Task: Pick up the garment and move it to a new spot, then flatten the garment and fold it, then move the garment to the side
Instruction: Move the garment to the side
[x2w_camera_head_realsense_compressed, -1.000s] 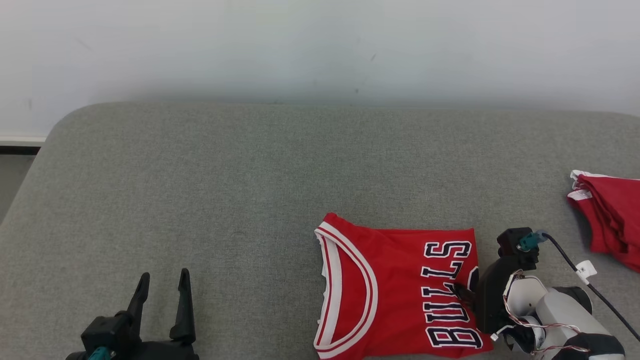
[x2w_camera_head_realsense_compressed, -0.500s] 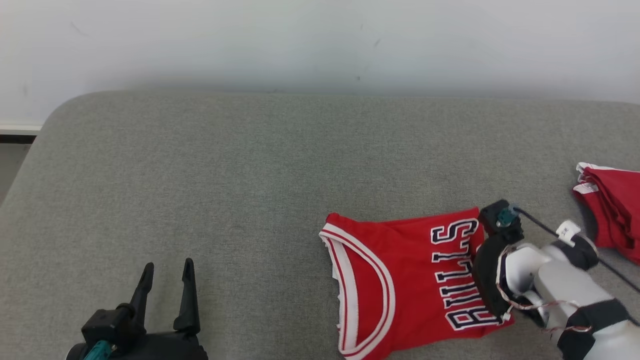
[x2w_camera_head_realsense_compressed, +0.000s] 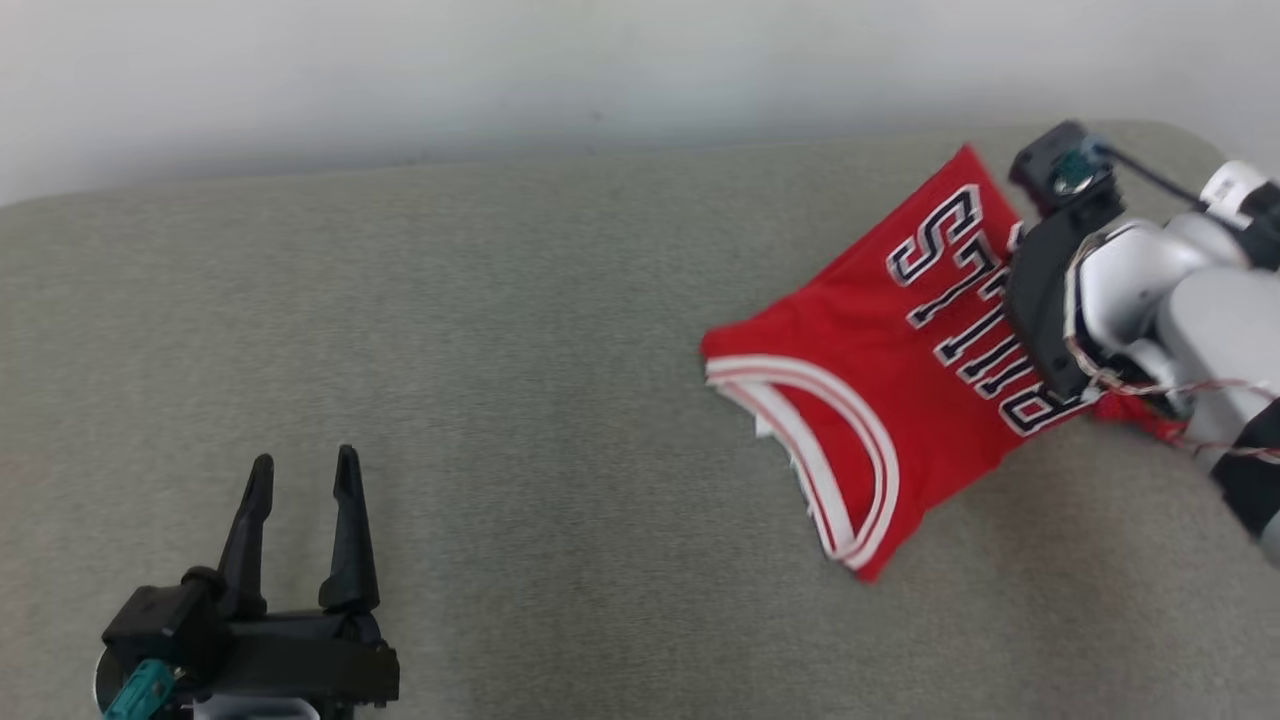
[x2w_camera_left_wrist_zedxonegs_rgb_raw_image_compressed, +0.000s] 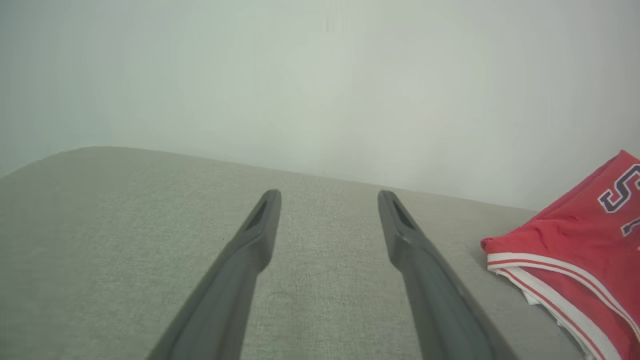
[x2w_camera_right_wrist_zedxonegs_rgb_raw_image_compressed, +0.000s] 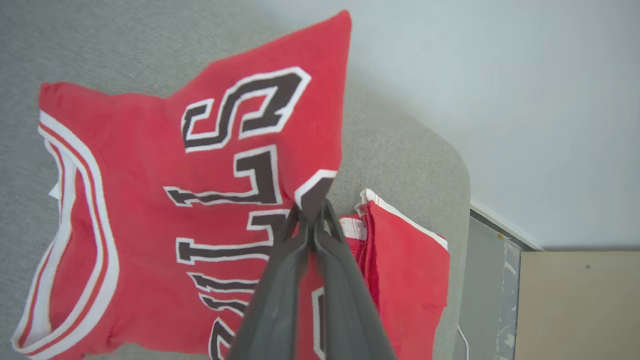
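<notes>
The garment (x2w_camera_head_realsense_compressed: 880, 370) is a folded red jersey with white trim and dark "BULLS" lettering. It hangs tilted above the grey cushion (x2w_camera_head_realsense_compressed: 500, 350) at the right, its neckline end lowest. My right gripper (x2w_camera_right_wrist_zedxonegs_rgb_raw_image_compressed: 312, 210) is shut on the jersey's (x2w_camera_right_wrist_zedxonegs_rgb_raw_image_compressed: 150, 190) edge by the lettering. The right arm's wrist (x2w_camera_head_realsense_compressed: 1050, 290) covers that grip from the head camera. My left gripper (x2w_camera_head_realsense_compressed: 300, 475) stands open over bare cushion at the lower left, nothing between its fingers (x2w_camera_left_wrist_zedxonegs_rgb_raw_image_compressed: 260, 220). The jersey's (x2w_camera_left_wrist_zedxonegs_rgb_raw_image_compressed: 575, 250) neckline end shows at the right of the left wrist view.
A second red garment (x2w_camera_right_wrist_zedxonegs_rgb_raw_image_compressed: 400, 250) lies folded on the cushion under the right gripper, near the cushion's rounded right end (x2w_camera_right_wrist_zedxonegs_rgb_raw_image_compressed: 450, 165). A white wall (x2w_camera_head_realsense_compressed: 500, 70) runs behind the cushion. Beyond the end there is floor and a beige panel (x2w_camera_right_wrist_zedxonegs_rgb_raw_image_compressed: 580, 300).
My right gripper has shut on the jersey and lifted it up and away toward the far right. The head camera has turned. The left gripper stays open.
</notes>
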